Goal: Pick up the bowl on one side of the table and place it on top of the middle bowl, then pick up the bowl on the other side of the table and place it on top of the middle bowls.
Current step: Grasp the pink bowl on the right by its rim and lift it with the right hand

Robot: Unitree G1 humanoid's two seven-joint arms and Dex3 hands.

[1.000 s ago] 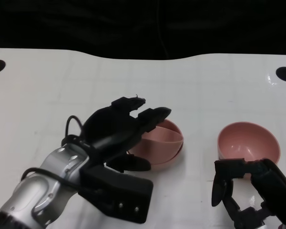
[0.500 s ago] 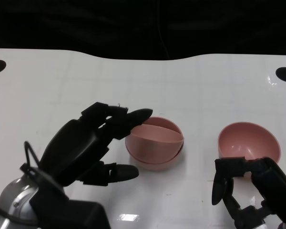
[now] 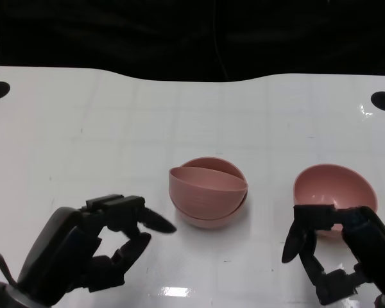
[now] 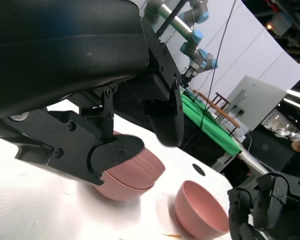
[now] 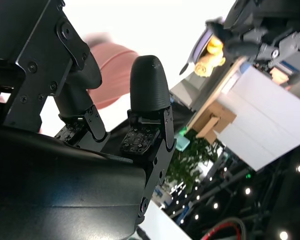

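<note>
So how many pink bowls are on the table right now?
3: two nested mid-table, the upper bowl tilted inside the lower bowl, and a single bowl beside the right hand.

Two black robot hands at the near edge. The left hand (image 3: 93, 247) holds nothing, fingers loosely spread and reaching forward. The right hand (image 3: 333, 250) is likewise empty, its fingers (image 3: 294, 240) nearly closed and angled downward
</note>
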